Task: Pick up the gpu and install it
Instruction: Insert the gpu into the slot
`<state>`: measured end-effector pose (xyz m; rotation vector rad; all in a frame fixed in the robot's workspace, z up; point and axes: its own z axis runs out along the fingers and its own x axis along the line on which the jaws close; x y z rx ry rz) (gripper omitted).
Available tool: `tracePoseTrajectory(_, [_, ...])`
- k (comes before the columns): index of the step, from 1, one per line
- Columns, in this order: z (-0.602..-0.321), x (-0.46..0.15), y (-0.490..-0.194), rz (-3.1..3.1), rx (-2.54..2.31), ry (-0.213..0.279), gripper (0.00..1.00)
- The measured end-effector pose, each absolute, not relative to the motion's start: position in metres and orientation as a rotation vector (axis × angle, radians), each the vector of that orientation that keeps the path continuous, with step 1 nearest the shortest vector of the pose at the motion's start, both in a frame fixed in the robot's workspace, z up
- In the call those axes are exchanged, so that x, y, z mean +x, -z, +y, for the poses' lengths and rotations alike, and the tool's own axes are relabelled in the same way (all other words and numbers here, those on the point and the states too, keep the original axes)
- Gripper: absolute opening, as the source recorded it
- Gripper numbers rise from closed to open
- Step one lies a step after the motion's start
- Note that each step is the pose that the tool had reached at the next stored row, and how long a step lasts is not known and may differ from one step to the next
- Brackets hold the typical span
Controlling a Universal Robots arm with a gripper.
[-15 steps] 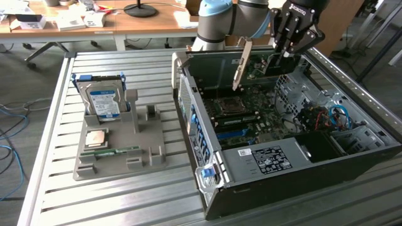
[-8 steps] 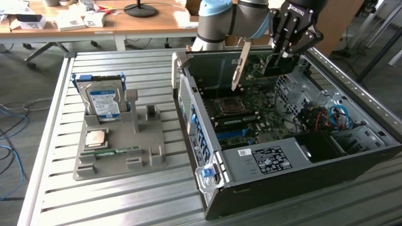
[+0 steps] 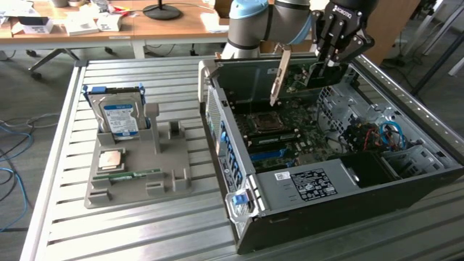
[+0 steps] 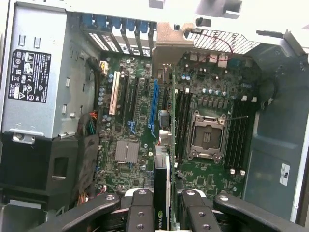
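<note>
The gripper (image 3: 327,62) is clamping the gpu (image 3: 308,75) between its fingers, partly closed around the card's upper edge. It is holding the card upright and edge-down above the open computer case (image 3: 406,179), over the far end of that case in the exterior view. The card's silver bracket (image 3: 278,76) is hanging down on the side toward the case's rear wall. Its lower tip is dipping inside the case while the card itself is sitting clear of the motherboard (image 3: 290,136), not yet seated in any slot. In the wrist view the gripper (image 4: 165,205) is showing its two dark fingers (image 4: 140,208) pressing on either side of the gpu (image 4: 161,183). The card is appearing edge-on there, running along the case's length between the blue slot (image 4: 153,108) and the cpu socket (image 4: 207,135) on the motherboard (image 4: 130,121). The power supply (image 4: 36,82) is occupying the case's end at its rear wall, well apart from the card. Outside the case, on the exterior view's left of it, a gray holder (image 3: 167,163) is sitting on the slatted table (image 3: 145,234). A hard drive (image 3: 119,119) is standing upright in that holder.
</note>
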<state>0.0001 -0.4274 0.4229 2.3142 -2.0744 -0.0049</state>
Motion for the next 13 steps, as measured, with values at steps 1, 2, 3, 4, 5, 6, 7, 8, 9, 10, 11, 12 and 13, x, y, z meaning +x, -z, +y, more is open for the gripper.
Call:
tracePoseTrajectory(1, [-0.4275, 0.0, -0.4229, -2.08, 2.31, 0.005, 0.26])
tracePoseTrajectory(2, [-0.4275, 0.0, -0.4229, -2.09, 2.3, 0.005, 0.26])
tracePoseTrajectory(3, [-0.4275, 0.0, -0.4228, -2.103, 2.288, 0.005, 0.26])
tracePoseTrajectory(4, [-0.4276, 0.0, -0.4227, -2.117, 2.275, 0.006, 0.26])
tracePoseTrajectory(5, [-0.4276, 0.0, -0.4227, -2.131, 2.262, 0.006, 0.26])
tracePoseTrajectory(6, [-0.4276, 0.0, -0.4227, -2.142, 2.251, 0.006, 0.26])
tracePoseTrajectory(7, [-0.4276, 0.0, -0.4226, -2.149, 2.245, 0.006, 0.26])
tracePoseTrajectory(8, [-0.4276, 0.0, -0.4226, -2.152, 2.242, 0.006, 0.26])
tracePoseTrajectory(9, [-0.4276, 0.0, -0.4225, -2.152, 2.242, 0.006, 0.26])
tracePoseTrajectory(10, [-0.4276, 0.0, -0.4225, -2.152, 2.242, 0.006, 0.26])
tracePoseTrajectory(11, [-0.4276, 0.0, -0.4225, -2.152, 2.242, 0.006, 0.26])
tracePoseTrajectory(12, [-0.4275, 0.0, -0.4225, -2.152, 2.242, 0.007, 0.26])
tracePoseTrajectory(13, [-0.4275, 0.0, -0.4224, -2.152, 2.242, 0.007, 0.26])
